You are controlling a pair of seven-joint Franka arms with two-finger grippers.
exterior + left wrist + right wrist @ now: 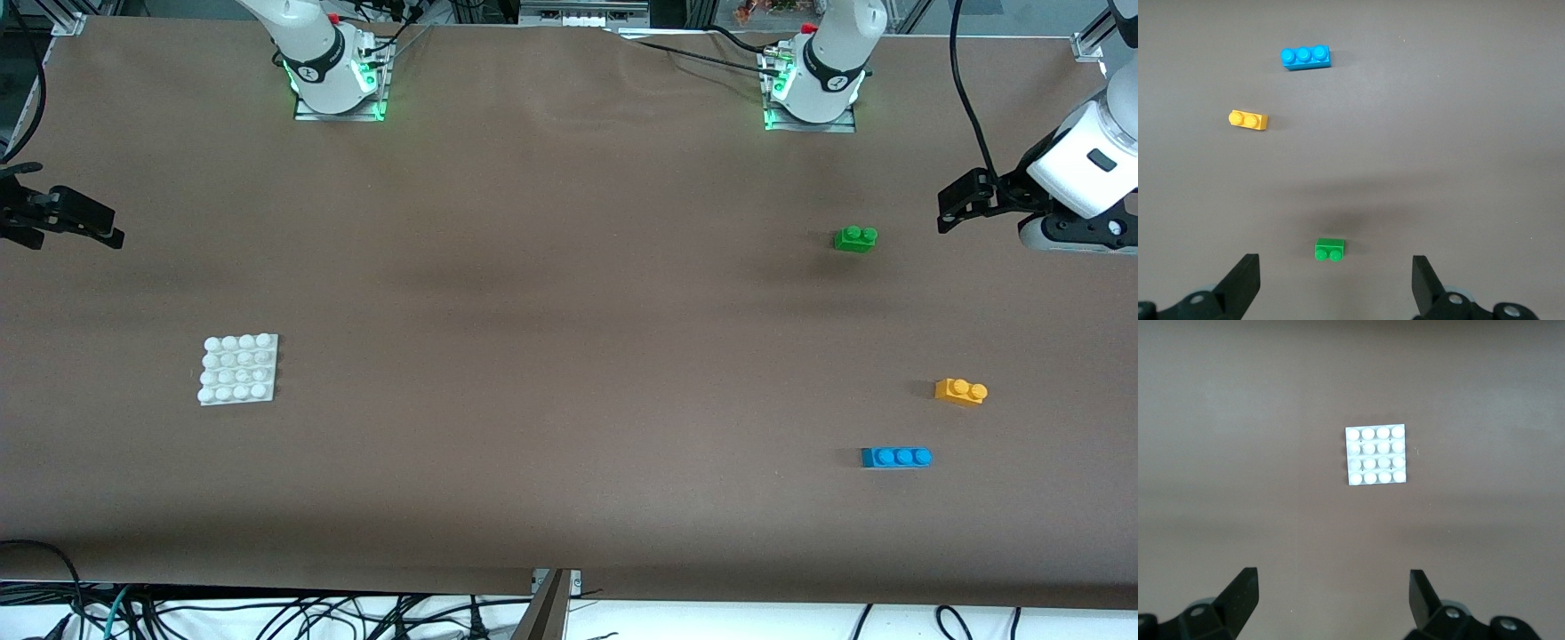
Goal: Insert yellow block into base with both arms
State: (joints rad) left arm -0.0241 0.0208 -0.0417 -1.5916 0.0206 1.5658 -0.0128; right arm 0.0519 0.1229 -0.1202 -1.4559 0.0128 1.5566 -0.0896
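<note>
The yellow block (961,391) (1249,120) lies on the brown table toward the left arm's end, studs up. The white studded base (237,369) (1376,456) lies flat toward the right arm's end. My left gripper (948,206) (1335,279) hangs open and empty above the table at the left arm's end, apart from every brick. My right gripper (105,229) (1333,595) hangs open and empty above the table at the right arm's end, with the base ahead of it in its wrist view.
A green two-stud brick (855,238) (1329,250) lies farther from the front camera than the yellow block. A blue three-stud brick (896,457) (1306,56) lies nearer to that camera. Cables run along the table's front edge (569,591).
</note>
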